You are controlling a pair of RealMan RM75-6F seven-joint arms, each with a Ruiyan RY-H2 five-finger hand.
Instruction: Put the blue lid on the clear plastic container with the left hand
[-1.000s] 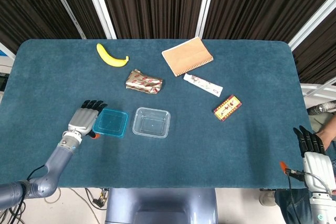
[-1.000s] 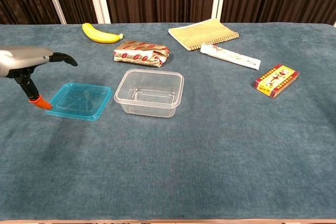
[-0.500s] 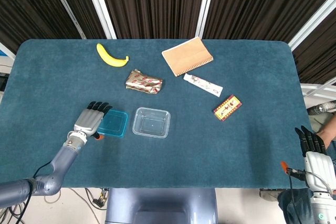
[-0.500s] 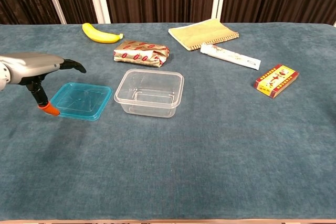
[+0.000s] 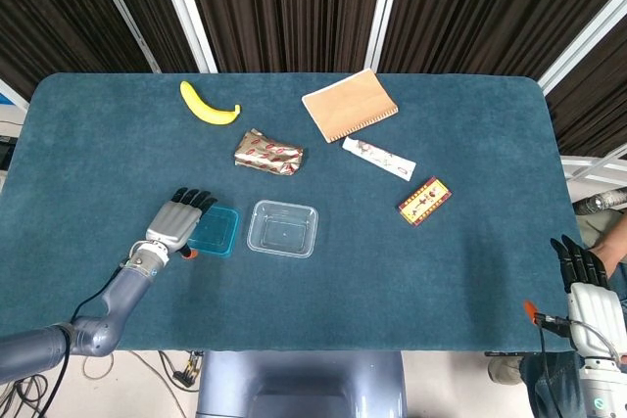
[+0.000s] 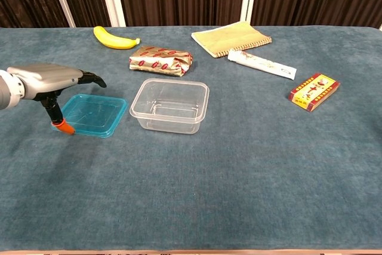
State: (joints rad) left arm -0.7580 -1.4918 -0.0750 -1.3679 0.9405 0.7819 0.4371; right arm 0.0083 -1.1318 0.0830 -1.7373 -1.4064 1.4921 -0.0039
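i have the left hand (image 6: 51,82) over the left edge of the blue lid (image 6: 92,114), palm down and flat, fingers (image 5: 194,201) stretched forward side by side over the lid's far-left corner, the orange-tipped thumb (image 6: 62,126) hanging down to the cloth just off the lid's near-left corner. nothing is pinched yet as far as i can see; from the chest view there looks to be a gap between the fingers and the plastic, though i cannot tell for sure that they are clear of it.

the lid lies flat in the near-left part of the desk (image 5: 470,261), just left of the clear plastic container (image 5: 282,228), close beside it but with a sliver of cloth between. the container sits open side up, nothing in it.

my read on the lid: thin moulded plastic, very light, a bit springy, and slick. lying flat on the soft cloth it gives me almost no edge to get under, so i would take it at the left rim, thumb tip worked beneath the lip and fingers pressing on top. a hard squeeze would likely bow it or make it squirt out sideways; a light pinch should do. the container is just as light and may skate on the cloth if the lid is pushed down off-centre.

the right hand (image 5: 585,293) rests off the near-right corner of the desk, fingers straight and together, holding nothing.
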